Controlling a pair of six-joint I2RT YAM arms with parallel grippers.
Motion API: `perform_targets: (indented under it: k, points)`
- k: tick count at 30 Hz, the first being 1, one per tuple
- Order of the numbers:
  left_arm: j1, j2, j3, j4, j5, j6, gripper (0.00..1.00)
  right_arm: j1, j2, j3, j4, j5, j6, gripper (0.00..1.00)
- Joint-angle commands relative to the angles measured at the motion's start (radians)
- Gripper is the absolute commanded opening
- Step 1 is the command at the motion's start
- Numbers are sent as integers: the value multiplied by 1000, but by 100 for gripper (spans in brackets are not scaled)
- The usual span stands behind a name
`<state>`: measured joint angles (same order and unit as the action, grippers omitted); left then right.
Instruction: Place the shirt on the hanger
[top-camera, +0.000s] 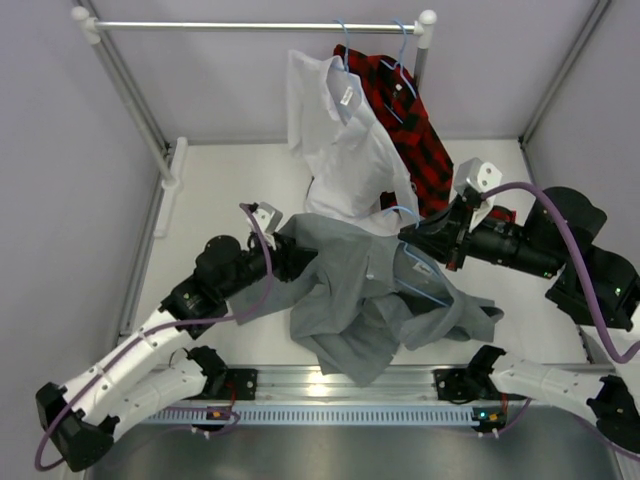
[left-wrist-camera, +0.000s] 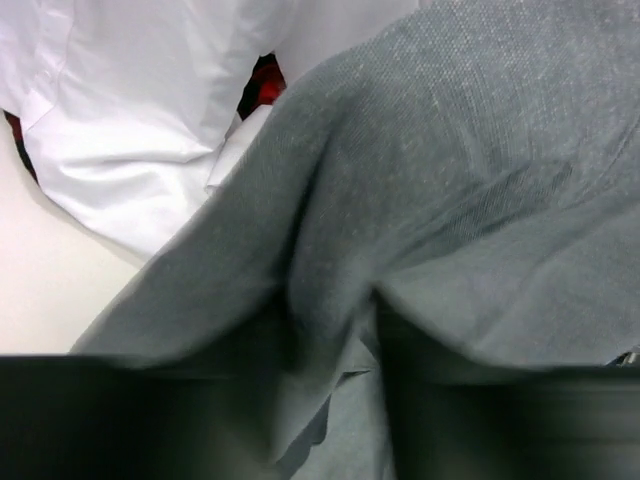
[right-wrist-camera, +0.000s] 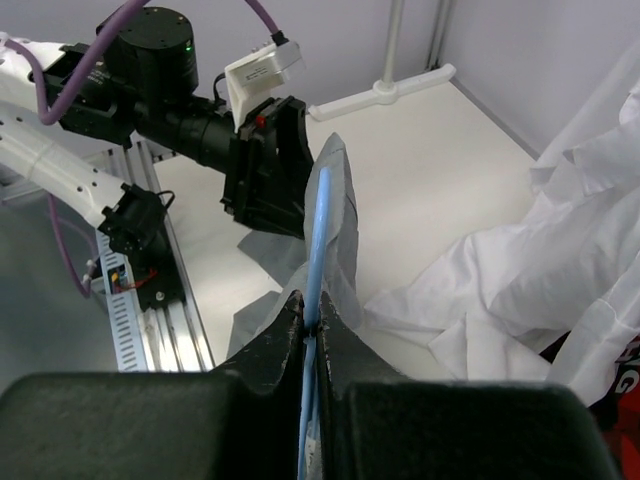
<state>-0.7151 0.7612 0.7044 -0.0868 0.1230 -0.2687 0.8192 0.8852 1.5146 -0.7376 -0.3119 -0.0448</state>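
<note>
Shirt (top-camera: 345, 300) near white shirt (top-camera: 345, 165), plaid shirt (top-camera: 420, 140) behind

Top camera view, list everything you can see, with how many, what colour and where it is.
grey shirt: one, grey, crumpled on the table in front of the arms
light-blue wire hanger: one, light blue, partly inside the grey shirt
white shirt: one, white, hanging from the clothes rail, its hem reaching the table
red-and-black plaid shirt: one, red and black, hanging to the right of the white shirt
other hangers: two, light blue, hooked on the rail, carrying those two shirts
clothes rail: one, silver and white, at the far end
table: one, white
left gripper: one, black, closing on the grey shirt's left side
right gripper: one, black, shut on the light-blue wire hanger
</note>
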Motion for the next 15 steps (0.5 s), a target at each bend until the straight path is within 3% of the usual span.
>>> perform_targets:
  k: [1, 3, 11, 15]
  points:
    - [0, 56, 12, 130, 23, -6, 22, -14, 3, 42, 1, -4, -12, 0]
    - [0, 75, 33, 101, -43, -9, 0, -14, 1, 42, 1, 11, -13, 0]
    - [0, 10, 47, -60, -558, -130, 0, -15, -46, -51, 70, 137, -18, 0]
    - [0, -10, 56, -117, -638, -165, 0, -14, -80, -109, 170, 99, -4, 0]
